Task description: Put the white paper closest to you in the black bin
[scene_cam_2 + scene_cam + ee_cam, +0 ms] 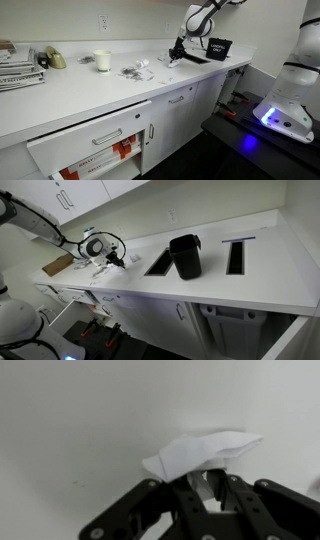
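No legible text, labels or numbers in any view.

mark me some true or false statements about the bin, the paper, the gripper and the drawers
The black bin stands on the counter between two dark cutouts. True.
The gripper hangs over the bin. False: it is low by the paper scraps, apart from the bin.
A drawer under the counter is open. True.
The white paper lies in the bin. False: the wrist view shows it at the gripper's fingertips.
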